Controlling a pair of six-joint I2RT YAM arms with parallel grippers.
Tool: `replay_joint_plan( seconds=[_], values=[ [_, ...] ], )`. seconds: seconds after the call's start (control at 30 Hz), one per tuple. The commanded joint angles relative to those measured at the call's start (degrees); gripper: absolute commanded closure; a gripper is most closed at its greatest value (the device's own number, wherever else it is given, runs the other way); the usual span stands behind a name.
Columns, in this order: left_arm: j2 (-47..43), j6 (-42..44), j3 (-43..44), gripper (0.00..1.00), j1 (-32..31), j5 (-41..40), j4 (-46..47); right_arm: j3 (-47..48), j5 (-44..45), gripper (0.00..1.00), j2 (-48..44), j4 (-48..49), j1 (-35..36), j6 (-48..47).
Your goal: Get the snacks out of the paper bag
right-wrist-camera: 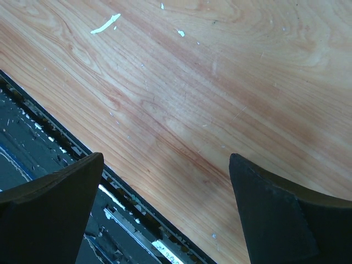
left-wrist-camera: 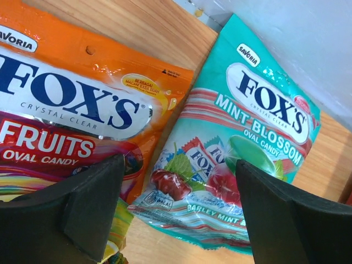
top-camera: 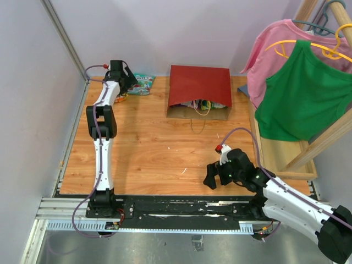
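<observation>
Item 1, far left: left arm. Base bolted at the near edge; links run straight up the left side of the bench, elbow bent about halfway, wrist tipped down over the far-left corner. Its jaws stand wide apart, fingers one to each side, with nothing between them

Item 2, under that wrist: orange packet, Fox's Fruits, lying flat, label up

Item 3, just beside it on the right: teal packet, Fox's Mint Blossom, flat, its edge meeting the orange one. Both lie out on the bare wood, apart from the bag

Item 4, centre, far side: paper bag. Dark red outside, brown inside, lying on its side, mouth toward the arms. Further packets show in the mouth; colours mixed, too small to sort. A thin handle loops out onto the wood

Item 5, right, near side: right arm. Folded low from its base at the near-right corner, wrist pointing left close to the near edge. Its jaws are fully spread and empty, above bare wood and the black rail

Item 6, far right: pink shirt and green shirt on hangers, on a wooden rack
</observation>
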Motion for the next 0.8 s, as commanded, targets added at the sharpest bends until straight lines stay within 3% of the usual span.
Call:
replay_joint_plan(
  seconds=[0.0,0.17,0.3,0.47,0.57,0.77],
  values=[
    [-5.19,6.6,-2.46,0.09,0.31,-2.81,-1.76,2.94,1.33,0.02,-2.82,-2.9,-0.86,-0.64],
    [-19.5,8.59,-9.98,0.0,0.3,-6.83,1.19,4.45,3.0,0.02,-6.44,-5.74,-0.91,-0.18],
    [-36.53,7.65,-23.95,0.0,-1.08,-5.02,7.03,6.14,4.85,0.02,-8.11,-7.53,-0.95,0.3],
    [-63.21,4.8,-57.57,0.0,-7.51,4.89,24.07,6.98,8.0,0.02,-9.46,-8.31,-0.91,2.66],
    [-76.7,2.08,-76.36,0.0,-14.68,3.46,30.77,7.37,8.74,0.02,-9.87,-8.76,-0.97,4.1],
    [-96.88,-5.68,-103.52,0.02,-23.13,5.83,37.75,7.68,10.19,0.02,-12.23,-11.51,-0.88,5.63]
  ],
)
